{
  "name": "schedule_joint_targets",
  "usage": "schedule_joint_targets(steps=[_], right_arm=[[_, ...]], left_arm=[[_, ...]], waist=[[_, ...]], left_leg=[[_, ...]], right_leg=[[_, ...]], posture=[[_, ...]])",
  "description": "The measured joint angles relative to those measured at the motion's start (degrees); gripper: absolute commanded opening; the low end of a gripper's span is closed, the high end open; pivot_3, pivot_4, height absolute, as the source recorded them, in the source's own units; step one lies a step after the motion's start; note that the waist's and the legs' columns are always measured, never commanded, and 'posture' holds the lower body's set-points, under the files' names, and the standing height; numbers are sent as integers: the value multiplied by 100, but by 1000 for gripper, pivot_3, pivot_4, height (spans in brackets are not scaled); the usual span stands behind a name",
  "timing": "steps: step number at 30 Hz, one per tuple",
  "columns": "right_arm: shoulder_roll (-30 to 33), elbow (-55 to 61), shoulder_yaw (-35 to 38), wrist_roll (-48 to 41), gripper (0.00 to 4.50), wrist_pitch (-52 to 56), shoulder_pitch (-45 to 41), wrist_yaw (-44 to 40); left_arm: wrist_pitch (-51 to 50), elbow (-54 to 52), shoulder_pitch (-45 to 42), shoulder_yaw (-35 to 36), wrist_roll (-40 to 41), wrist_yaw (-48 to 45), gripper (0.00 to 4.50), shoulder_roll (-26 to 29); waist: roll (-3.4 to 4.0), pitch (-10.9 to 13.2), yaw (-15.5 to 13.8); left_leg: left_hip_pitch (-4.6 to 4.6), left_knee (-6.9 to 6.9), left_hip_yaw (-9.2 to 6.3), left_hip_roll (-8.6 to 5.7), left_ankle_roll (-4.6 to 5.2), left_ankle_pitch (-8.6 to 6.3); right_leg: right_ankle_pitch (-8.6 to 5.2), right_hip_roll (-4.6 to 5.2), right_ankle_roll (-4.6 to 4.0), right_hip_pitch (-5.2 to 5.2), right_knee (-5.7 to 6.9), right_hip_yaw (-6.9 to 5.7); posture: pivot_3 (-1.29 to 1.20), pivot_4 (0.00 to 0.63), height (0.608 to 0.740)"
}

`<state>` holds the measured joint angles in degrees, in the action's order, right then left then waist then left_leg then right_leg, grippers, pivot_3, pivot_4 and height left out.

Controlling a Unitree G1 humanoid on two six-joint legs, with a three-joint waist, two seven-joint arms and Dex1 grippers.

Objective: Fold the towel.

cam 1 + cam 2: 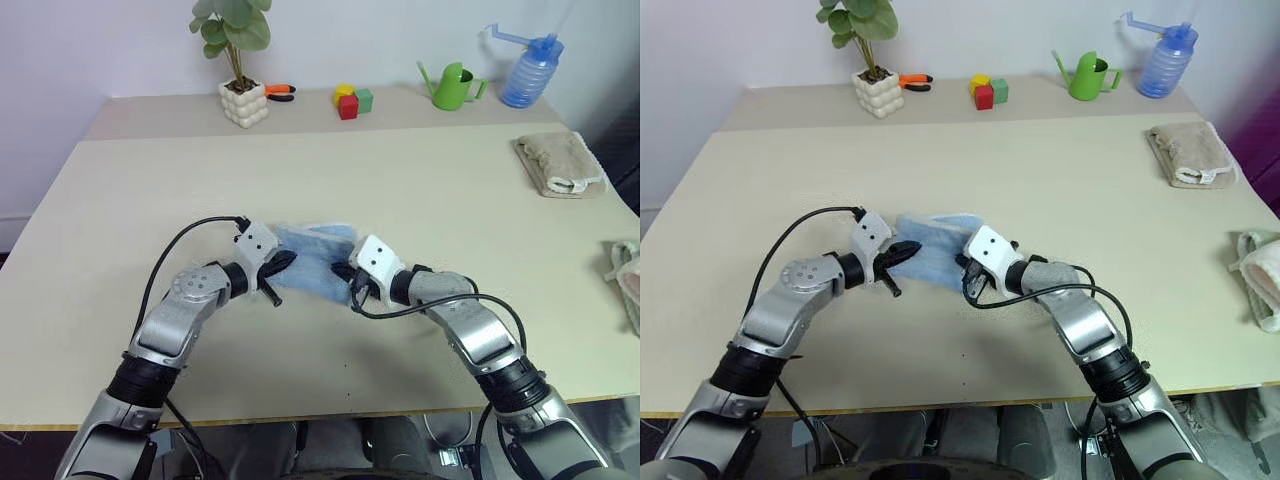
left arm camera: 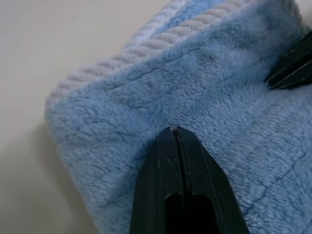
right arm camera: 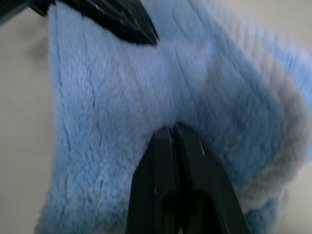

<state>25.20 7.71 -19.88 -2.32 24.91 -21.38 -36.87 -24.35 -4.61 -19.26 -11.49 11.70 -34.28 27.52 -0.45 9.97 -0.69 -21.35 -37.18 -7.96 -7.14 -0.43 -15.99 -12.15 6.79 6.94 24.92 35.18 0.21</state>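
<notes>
two closed hands, left hand [image 2: 175, 134] and right hand [image 3: 171, 130], tips against bunched blue towel [image 1: 315, 255]

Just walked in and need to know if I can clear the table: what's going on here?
The robot is working on the light blue towel, which lies bunched near the middle of the table. Both grippers are on it: the left gripper from one side and the right gripper from the other, each with its fingers shut and the tips pressed against the cloth. Whether either has pinched a fold cannot be told. A beige towel lies folded at the table's right edge.
</notes>
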Motion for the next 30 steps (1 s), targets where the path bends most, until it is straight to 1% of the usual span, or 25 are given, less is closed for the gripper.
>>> schedule_joint_targets(steps=[1, 4, 5, 8, 11, 12, 14, 17, 23, 25, 26, 27, 30], right_arm=[[-14, 0, 44, -33, 62, 16, 1, 5], [-39, 95, 469, -348, 884, 308, 8, -17], [-24, 172, 660, -499, 1263, 449, 17, -40], [-21, 568, 1203, -1037, 2826, 1003, 62, -121], [-59, 982, 1764, -1739, 4384, 1965, 125, -51], [-85, 1020, 1877, -1874, 4452, 2208, 139, 20], [-321, 992, 2124, -2075, 4452, 2766, 149, 329], [-638, 837, 2257, -2246, 4452, 3241, 122, 662], [-1021, 528, 2137, -2324, 4452, 3457, 13, 957], [-1217, 382, 2100, -2335, 3946, 3432, -92, 1051], [-1324, 275, 2116, -2369, 3575, 3452, -165, 1079], [-1436, 203, 2147, -2427, 3132, 3486, -230, 1096], [-1643, 150, 2274, -2664, 1588, 3606, -395, 1149]], left_arm=[[16, -25, 90, 105, 34, 32, 0, -94], [-3, -196, 298, 454, 231, 107, 0, -181], [-3, -249, 346, 604, 267, 128, 0, -158], [21, -454, 508, 997, 279, 158, 0, 18], [290, -696, 815, 1377, 402, -28, 0, 221], [333, -734, 883, 1502, 469, -72, 0, 251], [353, -873, 1071, 1825, 731, -229, 0, 331], [349, -1118, 1327, 1986, 985, -476, 0, 465], [331, -1251, 1477, 2053, 1148, -532, 0, 505], [331, -1300, 1480, 2071, 1152, -505, 0, 505], [328, -1332, 1489, 2072, 1151, -484, 0, 505], [321, -1379, 1512, 2071, 1151, -452, 0, 503], [262, -1477, 1566, 2070, 1151, -396, 0, 500]], waist=[[1, 0, 0], [-1, 1, 0], [-1, 1, -1], [0, 1, 2], [0, 2, 3], [0, 2, -2], [2, 3, 1], [3, 3, 2], [3, 3, 6], [4, 3, 26], [4, 3, 39], [5, 3, 49], [5, 3, 46]], left_leg=[[0, 0, 0, 0, 6, -3], [-4, 0, -2, 1, 7, -4], [-4, 0, -2, 1, 7, -4], [-4, 2, -3, 1, 13, -8], [-6, 3, -3, 2, 16, -12], [-6, 3, -3, 2, 20, -15], [-6, 3, -3, 3, 25, -17], [-6, 3, -2, 3, 27, -18], [-6, 2, -2, 2, 27, -18], [-5, 3, -1, 3, 26, -18], [-5, 3, -2, 4, 26, -18], [-6, 5, -1, 4, 26, -18], [-8, 6, -1, 3, 24, -18]], right_leg=[[0, 0, 0, 0, 0, 0], [0, -1, 0, 3, 1, 0], [0, -1, 0, 3, 1, 0], [0, -1, 0, 5, 0, 0], [0, 0, 0, 7, 0, 0], [0, 0, -1, 7, 0, 0], [0, 0, -1, 8, 0, 0], [0, 0, -2, 9, 1, 0], [1, -1, -2, 8, 1, 0], [1, -1, -3, 10, 6, 0], [1, -2, -3, 11, 6, 0], [2, -2, -4, 15, 9, 0], [2, -2, -5, 18, 9, 0]], posture=[[0, 150, 733], [0, 150, 733], [0, 150, 733], [0, 150, 733], [0, 150, 733], [0, 150, 733], [0, 150, 733], [0, 150, 733], [0, 150, 733], [0, 150, 733], [0, 150, 733], [0, 150, 733], [0, 150, 733]])
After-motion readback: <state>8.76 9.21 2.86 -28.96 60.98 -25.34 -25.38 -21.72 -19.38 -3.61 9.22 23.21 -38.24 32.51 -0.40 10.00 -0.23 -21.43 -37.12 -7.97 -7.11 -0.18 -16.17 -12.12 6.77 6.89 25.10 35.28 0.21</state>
